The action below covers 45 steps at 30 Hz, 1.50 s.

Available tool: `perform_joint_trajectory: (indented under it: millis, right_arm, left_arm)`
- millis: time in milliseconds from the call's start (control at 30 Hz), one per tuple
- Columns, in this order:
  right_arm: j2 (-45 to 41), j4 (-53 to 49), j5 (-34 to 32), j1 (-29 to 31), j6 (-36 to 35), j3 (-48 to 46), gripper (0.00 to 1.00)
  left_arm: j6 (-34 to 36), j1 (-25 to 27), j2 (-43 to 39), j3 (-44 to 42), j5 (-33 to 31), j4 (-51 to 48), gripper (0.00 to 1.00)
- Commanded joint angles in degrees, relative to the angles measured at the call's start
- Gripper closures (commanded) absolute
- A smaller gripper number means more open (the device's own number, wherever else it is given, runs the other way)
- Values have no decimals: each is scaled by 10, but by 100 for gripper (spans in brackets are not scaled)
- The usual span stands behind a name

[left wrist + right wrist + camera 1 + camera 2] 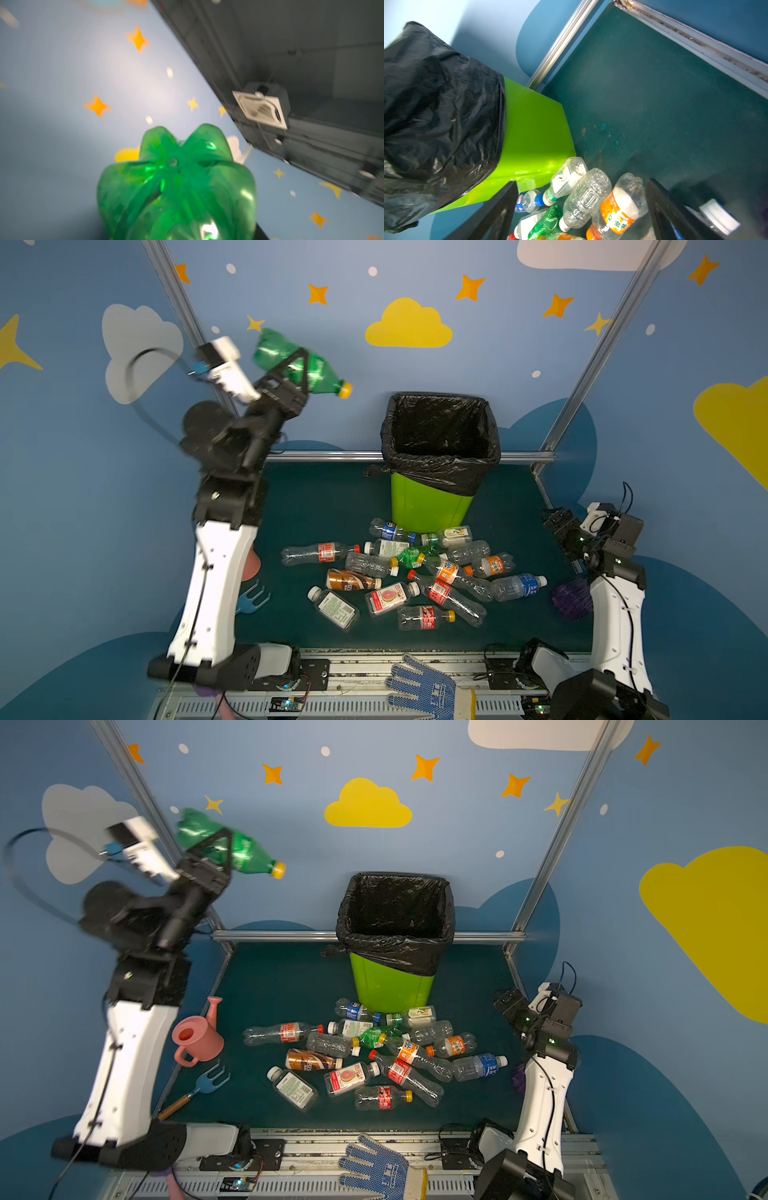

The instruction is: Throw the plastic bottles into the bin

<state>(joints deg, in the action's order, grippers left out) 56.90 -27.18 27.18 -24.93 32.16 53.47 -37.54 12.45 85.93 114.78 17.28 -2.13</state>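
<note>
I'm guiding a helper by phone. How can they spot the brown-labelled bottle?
Start at the lime-green bin at the back of the table; a heap of bottles lies before it. On the heap's near left lies the brown-labelled bottle, the only one wrapped entirely in brown, with a white cap.

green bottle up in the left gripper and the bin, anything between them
Nothing: only open air separates the green bottle from the bin, as both top views show.

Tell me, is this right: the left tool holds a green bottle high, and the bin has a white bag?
No: the bag in the bin is black, as both top views show. The left tool does hold the green bottle high.
</note>
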Motion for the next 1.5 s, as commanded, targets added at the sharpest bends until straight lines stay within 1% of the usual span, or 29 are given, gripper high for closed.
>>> perform_joint_trajectory:
  millis: [0, 33, 100, 167, 233, 300, 400, 467, 600, 667, 833, 900, 1000, 1100, 1200, 1300, 1467]
  right_arm:
    - [-7, 19, 28, 0, 15, -5, 6]
    - [-7, 15, 33, 0, 13, -3, 6]
    - [-15, 9, 37, -2, 7, 0, 6]
    - [-23, 7, 32, -1, 8, -1, 6]
    - [-26, 8, 34, -2, 8, -6, 6]
    - [-24, 0, 33, -1, 3, -7, 6]
    - [-25, -19, 20, -1, -2, -13, 5]
    - [-28, -23, 14, -2, 3, -22, 5]
    - [-29, -39, 6, -3, 11, -39, 5]
    - [-31, -52, 1, -3, 10, -46, 5]
    - [-46, -79, -9, -3, 18, -79, 5]
    - [-51, -92, -12, -2, 26, -96, 5]
    - [-55, -114, -12, -1, 31, -120, 5]
    - [-60, -149, -19, 0, 25, -137, 5]
    - [-73, -179, -34, 1, 24, -147, 5]
    - [-86, -190, -36, 4, 30, -182, 6]
    - [-76, -187, -27, 14, 33, -212, 9]
  left_arm:
    - [69, 76, 169, 155, 39, -209, 33]
    - [73, 85, 210, 223, 34, -244, 29]
    - [86, 92, 256, 337, 14, -272, 20]
    - [110, 98, 272, 418, -2, -268, 0]
    - [134, 101, 264, 452, -23, -258, 0]
    - [152, 103, 239, 438, -42, -244, 0]
    - [175, 103, 182, 354, -47, -216, 0]
    - [182, 103, 137, 269, -56, -188, 0]
    - [194, 97, 30, 54, -104, -102, 0]
    - [190, 83, -11, -30, -112, -82, 0]
    - [142, 22, -100, -240, -96, -52, 0]
    - [133, -1, -134, -323, -93, -46, 0]
    - [138, -19, -172, -413, -100, -59, 0]
    - [143, -30, -202, -485, -111, -79, 0]
    - [140, -39, -235, -550, -120, -78, 0]
    - [143, -47, -260, -595, -135, -85, 0]
    - [139, -64, -291, -633, -155, -114, 0]
